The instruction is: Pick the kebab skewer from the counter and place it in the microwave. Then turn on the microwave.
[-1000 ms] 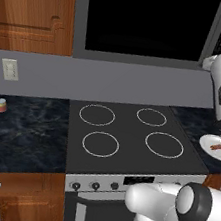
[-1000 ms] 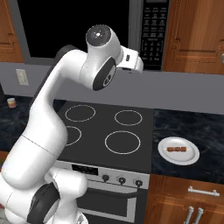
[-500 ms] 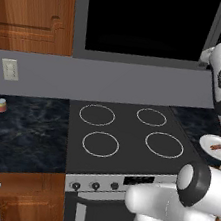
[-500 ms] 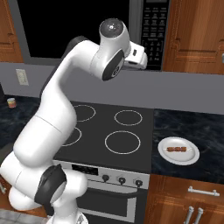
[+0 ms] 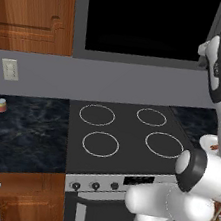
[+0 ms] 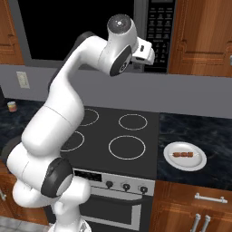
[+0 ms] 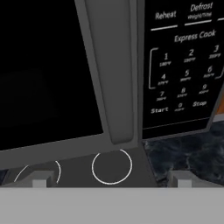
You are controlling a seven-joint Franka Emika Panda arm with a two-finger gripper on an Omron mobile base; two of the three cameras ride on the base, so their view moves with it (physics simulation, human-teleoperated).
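A: Tool (image 6: 152, 53), status? 
B: Jaws apart, empty, raised before the microwave (image 6: 81, 27) near its keypad (image 7: 183, 78).
A: Kebab skewer (image 6: 182, 155), location?
B: On a white plate (image 6: 195, 164), surface (image 6: 199, 131) right of the stovetop (image 6: 122, 145).

microwave (image 7: 118, 87) keypad (image 7: 183, 65): reheat, defrost, express cook, digits 0–9, start, stop

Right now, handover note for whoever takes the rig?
Tool: open, empty, raised in front of the microwave, by the keypad strip.
Kebab skewer: on the white plate, on the counter right of the stovetop.
Microwave door: looks closed.
Done: nothing visible yet.
Left: open door, pick skewer, place inside, close, press Start.
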